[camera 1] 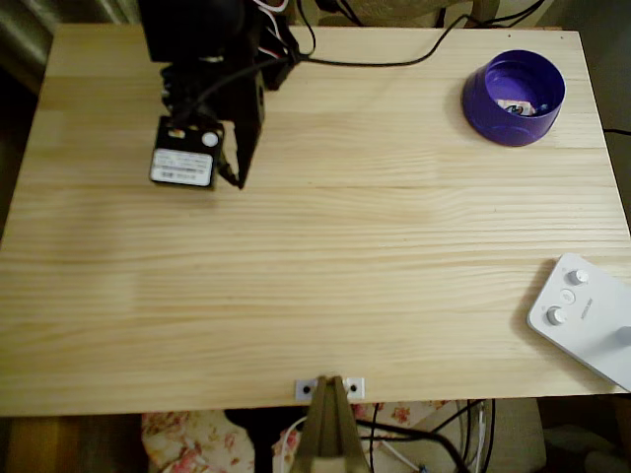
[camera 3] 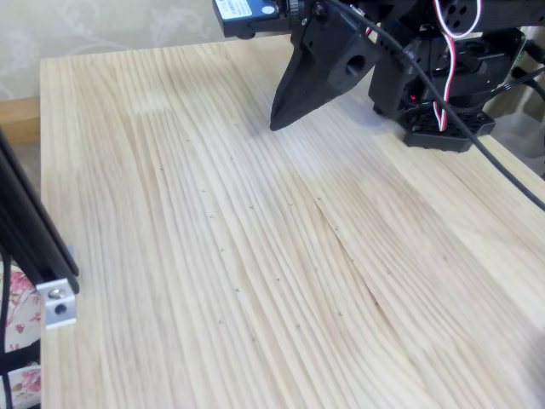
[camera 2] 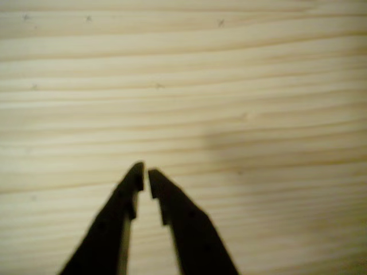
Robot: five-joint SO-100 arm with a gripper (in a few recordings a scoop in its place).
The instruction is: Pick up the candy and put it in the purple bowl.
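It looked like a room in a home fitted out as a hobby robot bench. The work surface was a pale pine table (camera 1: 325, 256), its boards showing plain grain, with loose black cables (camera 1: 394, 54) trailing over the top edge of the overhead view. Flowered fabric (camera 1: 187, 439) showed under the table at the lower left, and patterned wallpaper (camera 3: 102, 25) ran along the top left of the fixed view. A white remote-like controller (camera 1: 587, 315) lay at the right edge.

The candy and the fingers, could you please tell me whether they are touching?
Apart. In the overhead view the candy lies inside the purple bowl, while the fingers point at bare table across from it.
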